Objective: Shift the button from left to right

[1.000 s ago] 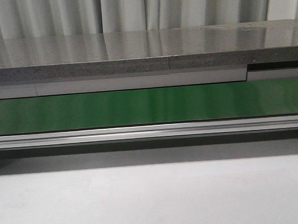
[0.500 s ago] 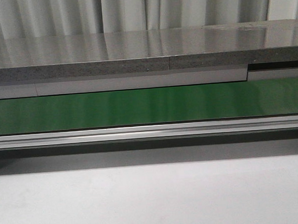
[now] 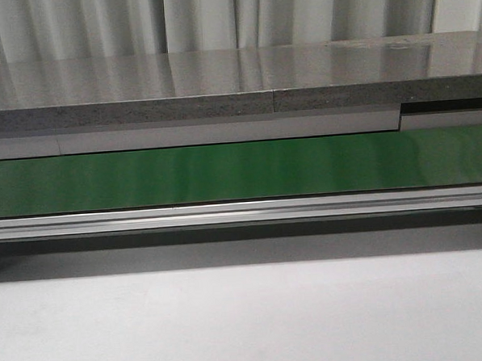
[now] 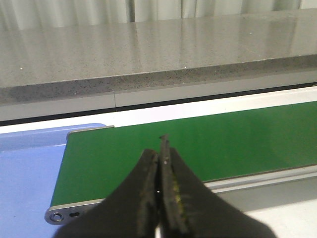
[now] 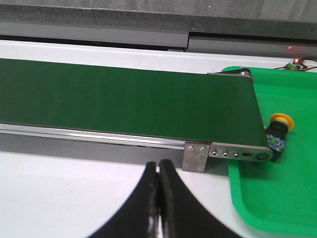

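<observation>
The button (image 5: 277,133), a yellow-orange cap on a black body, lies on its side in the green tray (image 5: 277,198) just past the right end of the green belt (image 5: 124,104). It shows only in the right wrist view. My right gripper (image 5: 158,166) is shut and empty over the white table, near the belt's front rail and well short of the button. My left gripper (image 4: 159,153) is shut and empty above the left end of the belt (image 4: 198,144). Neither gripper shows in the front view, where the belt (image 3: 240,171) carries nothing.
A blue tray (image 4: 27,173) sits beyond the belt's left end. A grey stone shelf (image 3: 236,88) runs behind the belt. An aluminium rail (image 3: 243,211) edges the belt's front, with white table (image 3: 248,317) before it. A small circuit board with a red light (image 5: 296,63) lies by the tray's far edge.
</observation>
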Action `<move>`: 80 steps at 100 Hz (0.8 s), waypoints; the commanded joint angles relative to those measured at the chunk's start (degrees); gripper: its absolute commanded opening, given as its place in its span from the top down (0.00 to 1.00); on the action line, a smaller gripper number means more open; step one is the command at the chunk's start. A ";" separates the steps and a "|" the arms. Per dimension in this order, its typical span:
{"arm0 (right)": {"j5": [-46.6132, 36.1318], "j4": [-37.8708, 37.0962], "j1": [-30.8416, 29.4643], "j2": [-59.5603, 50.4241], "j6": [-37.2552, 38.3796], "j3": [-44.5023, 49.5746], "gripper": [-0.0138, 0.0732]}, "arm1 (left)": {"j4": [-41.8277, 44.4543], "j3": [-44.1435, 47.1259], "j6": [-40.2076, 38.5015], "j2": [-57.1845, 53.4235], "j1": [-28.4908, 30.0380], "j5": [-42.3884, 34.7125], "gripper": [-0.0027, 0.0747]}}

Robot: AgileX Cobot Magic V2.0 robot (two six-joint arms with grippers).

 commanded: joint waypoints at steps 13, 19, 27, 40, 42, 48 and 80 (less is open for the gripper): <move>-4.08 0.67 0.00 0.22 -0.17 -1.42 0.92 | -0.32 -1.62 -0.06 0.38 -0.51 -4.75 0.99; -4.58 0.67 0.00 0.22 -0.17 -1.00 0.92 | -0.32 -1.62 -0.06 0.38 -0.51 -4.75 0.99; -6.30 0.67 0.17 -0.10 0.35 -0.09 0.92 | -0.32 -1.62 -0.06 0.38 -0.51 -4.75 0.99; -12.77 -1.31 2.15 -2.20 3.80 3.04 0.92 | -0.32 -1.62 -0.06 0.38 -0.51 -4.75 0.99; -14.11 -2.20 2.61 -2.71 4.84 3.85 0.92 | -0.32 -1.62 -0.06 0.38 -0.51 -4.75 0.99; -17.93 -5.26 4.02 -4.24 8.40 6.44 0.92 | -0.32 -1.62 -0.06 0.38 -0.51 -4.75 0.99; -30.17 -10.66 6.74 -12.06 15.09 19.92 0.92 | -0.32 -1.62 -0.06 0.38 -0.51 -4.75 0.99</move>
